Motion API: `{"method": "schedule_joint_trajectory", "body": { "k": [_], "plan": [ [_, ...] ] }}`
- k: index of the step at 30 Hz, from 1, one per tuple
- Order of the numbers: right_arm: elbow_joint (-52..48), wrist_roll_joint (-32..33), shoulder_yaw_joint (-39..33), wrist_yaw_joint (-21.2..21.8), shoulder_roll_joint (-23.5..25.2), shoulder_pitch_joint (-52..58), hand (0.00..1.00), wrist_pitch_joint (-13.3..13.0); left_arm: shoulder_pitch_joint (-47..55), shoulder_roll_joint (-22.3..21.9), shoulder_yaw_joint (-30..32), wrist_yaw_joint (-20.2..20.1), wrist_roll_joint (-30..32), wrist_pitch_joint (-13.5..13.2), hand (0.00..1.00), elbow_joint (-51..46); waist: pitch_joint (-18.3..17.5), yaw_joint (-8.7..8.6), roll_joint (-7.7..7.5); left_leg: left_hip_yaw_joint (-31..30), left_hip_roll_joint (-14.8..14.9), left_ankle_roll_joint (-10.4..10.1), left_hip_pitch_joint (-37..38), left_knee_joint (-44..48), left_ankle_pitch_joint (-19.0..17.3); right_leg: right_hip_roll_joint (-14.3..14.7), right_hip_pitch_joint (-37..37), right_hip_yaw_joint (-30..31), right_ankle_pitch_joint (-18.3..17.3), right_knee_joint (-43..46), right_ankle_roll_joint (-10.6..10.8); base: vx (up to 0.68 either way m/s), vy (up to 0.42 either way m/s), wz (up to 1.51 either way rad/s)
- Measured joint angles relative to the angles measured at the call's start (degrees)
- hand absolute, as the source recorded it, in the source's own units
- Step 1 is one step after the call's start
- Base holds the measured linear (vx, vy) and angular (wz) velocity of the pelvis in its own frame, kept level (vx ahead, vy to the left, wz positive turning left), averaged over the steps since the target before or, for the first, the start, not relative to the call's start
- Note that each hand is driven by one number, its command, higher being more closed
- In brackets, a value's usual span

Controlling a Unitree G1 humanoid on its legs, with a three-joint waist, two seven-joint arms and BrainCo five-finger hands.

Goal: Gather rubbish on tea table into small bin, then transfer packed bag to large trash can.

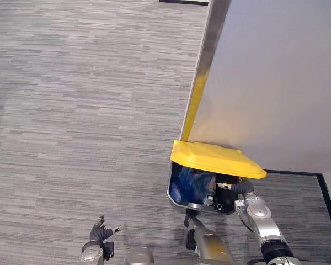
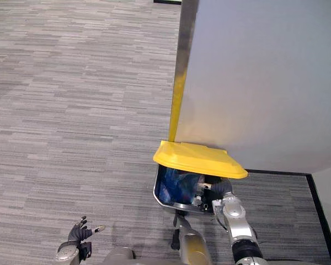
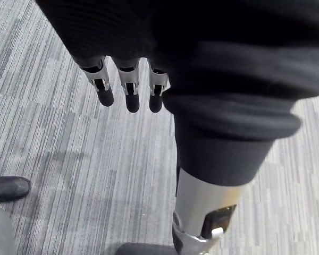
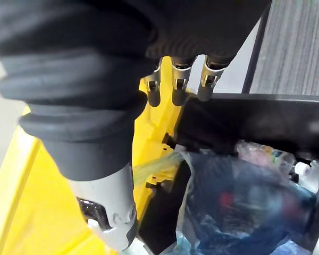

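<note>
Blue bag (image 4: 239, 212) is sitting in the large trash can (image 1: 174, 194) under the yellow lid (image 1: 215, 157). Your right hand (image 1: 238, 189) is hovering at the rim, fingers (image 4: 178, 85) straight, empty; left hand (image 1: 101, 233) is hanging open. I'd be withdrawing straight, clearing the lid.

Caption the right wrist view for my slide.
Right hand open at the mouth of the large trash can, yellow lid raised, blue rubbish bag inside.

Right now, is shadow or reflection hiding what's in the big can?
Left eye view: the yellow lid shades the large trash can, but the blue bag inside shows; the lid reflects yellow on the metal wall edge. Right wrist view: the bag is evenly lit past the right hand, and the can's black inner wall is dark.
</note>
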Motion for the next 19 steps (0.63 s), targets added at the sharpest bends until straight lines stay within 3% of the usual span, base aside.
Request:
{"method": "schedule_joint_trajectory", "body": {
  "k": [1, 3, 4, 5, 6, 8, 9, 10, 12, 13, 14, 16, 19],
  "plan": [
    [0.35, -0.01, -0.08, -0.07, 0.57, 0.96, 0.0, 0.0, 0.03, -0.01, -0.01, 0.12, -0.03, 0.02, 0.0, -0.03, 0.0, -0.02, -0.36, 0.73, -0.17, 0.58, -0.42, 1.63, -0.62, -0.26, -0.71, 0.7, 0.13, 1.34, 0.76, -0.1, 0.046, -0.26],
    [0.37, -0.01, 0.01, -0.11, 1.72, 3.15, 0.0, -0.06, -0.18, 0.1, 0.09, 0.32, -0.08, 0.03, 0.0, -0.84, 0.01, -0.32, -2.01, 1.72, -1.15, 1.21, -1.81, 4.43, -0.76, -1.12, -1.89, 1.94, 2.41, 2.2, 6.1, -0.14, 0.028, -0.39],
    [0.34, -0.01, -0.11, -0.12, 2.41, 3.42, 0.0, 0.05, -0.08, -0.45, 0.68, 0.59, -0.09, -0.17, 0.0, -1.61, -0.19, 0.83, -0.67, 4.45, 1.19, 2.06, -3.15, 4.02, -0.38, -0.23, -3.29, 2.89, 4.49, 1.88, 7.54, -0.16, -0.034, -0.56],
    [0.37, -0.07, -0.29, -0.41, 3.28, 4.03, 0.0, 0.19, -0.45, -1.27, 1.28, 0.99, -0.12, -0.14, 0.0, -1.65, 0.01, 0.33, -0.87, 4.71, 1.48, 2.13, -4.0, 3.94, 0.29, -1.44, -6.9, 1.07, -1.89, 16.54, 0.63, -0.17, -0.065, -0.33],
    [0.55, -0.17, -0.81, -0.77, 4.35, 6.39, 0.0, 0.22, -0.42, -1.54, 1.12, 1.15, -0.12, 0.06, 0.0, -1.74, 0.06, -0.71, -0.83, 3.96, 1.39, 2.15, -4.04, 3.97, 1.0, -4.16, -7.44, -0.37, -8.65, 32.43, -1.25, -0.09, -0.039, -0.02],
    [2.5, -1.29, -1.63, -1.08, 6.41, 9.28, 0.0, 0.59, 0.26, -2.03, 0.88, 1.19, -0.18, 0.33, 0.0, -2.39, -0.41, -0.05, -2.33, 4.23, 1.25, 2.13, -5.09, 5.5, 0.99, -6.66, -6.46, 0.3, -16.07, 41.83, 0.56, -0.13, -0.118, 0.06],
    [3.48, -1.38, -1.69, -1.1, 6.64, 9.7, 0.0, 0.69, 0.15, -2.24, 0.89, 1.19, -0.18, 0.46, 0.0, -2.4, -0.39, -0.36, -2.54, 4.04, 1.1, 1.9, -4.99, 5.49, 1.1, -7.11, -6.41, 0.3, -16.78, 42.61, 1.11, -0.14, -0.14, 0.18],
    [4.99, -1.58, -1.77, -1.15, 6.85, 10.31, 0.0, 0.96, 0.03, -2.91, 0.89, 1.21, -0.21, 0.5, 0.0, -2.51, -0.77, -0.53, -3.44, 3.84, 0.58, 1.03, -4.11, 4.72, 1.62, -7.26, -5.29, 0.19, -17.57, 41.02, 1.6, -0.03, -0.115, 0.03],
    [7.84, -2.46, -2.6, -1.42, 6.74, 10.52, 0.0, 0.95, 0.3, -4.71, 0.92, 1.19, -0.23, 0.48, 0.0, -2.55, -2.75, 0.27, -1.96, 4.54, 0.9, -0.23, -4.38, 1.41, 3.28, -3.9, -2.02, 0.1, -18.58, 30.14, 0.17, -0.04, -0.104, -0.31],
    [10.35, -2.81, -2.89, -1.54, 6.32, 8.29, 0.0, 0.95, 0.21, -6.04, 0.95, 1.22, -0.23, 0.47, 0.0, -2.46, -2.91, 0.05, -0.46, 4.94, 1.62, 0.0, -5.35, -0.87, 4.87, -1.63, -1.45, 0.2, -15.12, 23.74, -2.28, -0.09, -0.077, -0.43],
    [12.94, -2.81, -3.34, -1.58, 6.08, 6.59, 0.0, 1.01, -0.37, -6.76, 0.85, 1.22, -0.24, 0.43, 0.0, -2.37, -3.11, -0.11, 0.23, 5.16, 1.63, 0.23, -5.99, -3.48, 6.89, -0.42, -1.43, 0.4, -12.1, 19.15, -2.8, -0.08, -0.054, -0.36],
    [15.41, -2.79, -5.16, -1.89, 6.09, 6.1, 0.0, 1.34, -1.19, -6.72, 0.17, 1.24, -0.26, 0.42, 0.0, -1.8, -3.07, -0.11, 0.28, 5.4, 1.53, 0.19, -5.77, -6.1, 9.12, 0.3, -0.67, 0.39, -9.59, 15.66, -3.42, -0.08, -0.047, -0.09],
    [16.85, -2.75, -7.53, -2.59, 5.82, 6.34, 0.0, 1.44, -1.48, -6.49, -0.16, 1.27, -0.25, 0.43, 0.0, -0.3, -2.87, -0.08, 0.62, 4.96, 1.5, 0.15, -4.44, -7.05, 9.72, 0.82, 2.21, 0.05, -7.3, 11.93, -3.59, -0.07, -0.009, 0.05]
  ]
}}
